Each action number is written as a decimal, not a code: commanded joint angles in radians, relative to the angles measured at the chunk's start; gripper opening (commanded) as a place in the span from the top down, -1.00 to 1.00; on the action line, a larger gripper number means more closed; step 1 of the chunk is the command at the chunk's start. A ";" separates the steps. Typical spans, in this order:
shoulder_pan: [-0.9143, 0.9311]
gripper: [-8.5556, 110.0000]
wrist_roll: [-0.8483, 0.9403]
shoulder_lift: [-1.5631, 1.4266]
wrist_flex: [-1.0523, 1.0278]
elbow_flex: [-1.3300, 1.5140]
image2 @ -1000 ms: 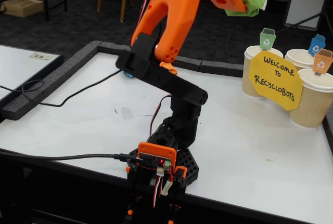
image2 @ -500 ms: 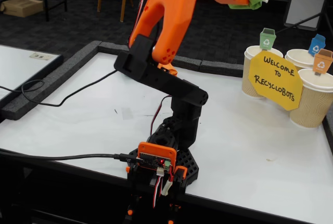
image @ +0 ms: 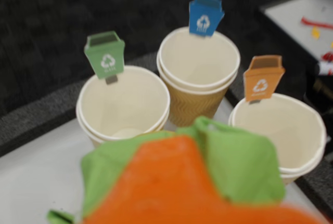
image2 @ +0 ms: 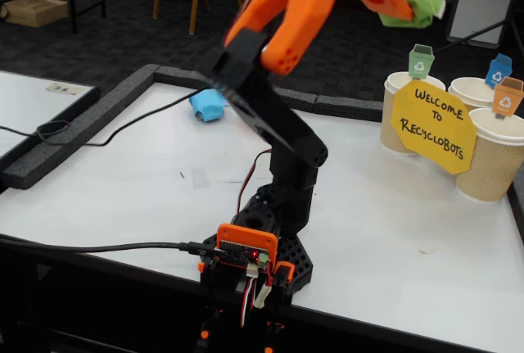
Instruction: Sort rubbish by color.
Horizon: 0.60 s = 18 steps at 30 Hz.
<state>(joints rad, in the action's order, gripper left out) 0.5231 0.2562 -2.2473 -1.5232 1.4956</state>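
Observation:
The light green wad of rubbish (image2: 427,1) hangs high in the air in the fixed view, with my orange gripper (image2: 412,5) shut on it, up and a little left of the paper cups. From the wrist view the green wad (image: 244,167) bulges around an orange finger (image: 166,182) at the bottom edge, in front of the three cups. The light blue wad (image2: 207,105) lies on the white table near its far left foam border, well apart from the gripper.
Three paper cups stand at the table's right: green-tagged (image: 123,104) (image2: 390,95), blue-tagged (image: 197,60) (image2: 468,91), orange-tagged (image: 276,125) (image2: 490,160). A yellow sign (image2: 432,124) leans on them. A black foam border (image2: 82,128) edges the table. A cable (image2: 98,156) crosses it.
The arm has swung right toward the cups with the green wad in the gripper. Its black lower link rose and uncovered the blue wad on the table.

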 commanded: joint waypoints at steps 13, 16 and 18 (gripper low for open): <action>-0.043 0.85 0.020 0.517 0.109 -0.341; -0.054 0.85 0.020 0.561 0.112 -0.400; -0.061 0.85 0.020 0.594 0.112 -0.439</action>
<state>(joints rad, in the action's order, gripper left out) 0.4878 0.2562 -1.6536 -1.4450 1.2441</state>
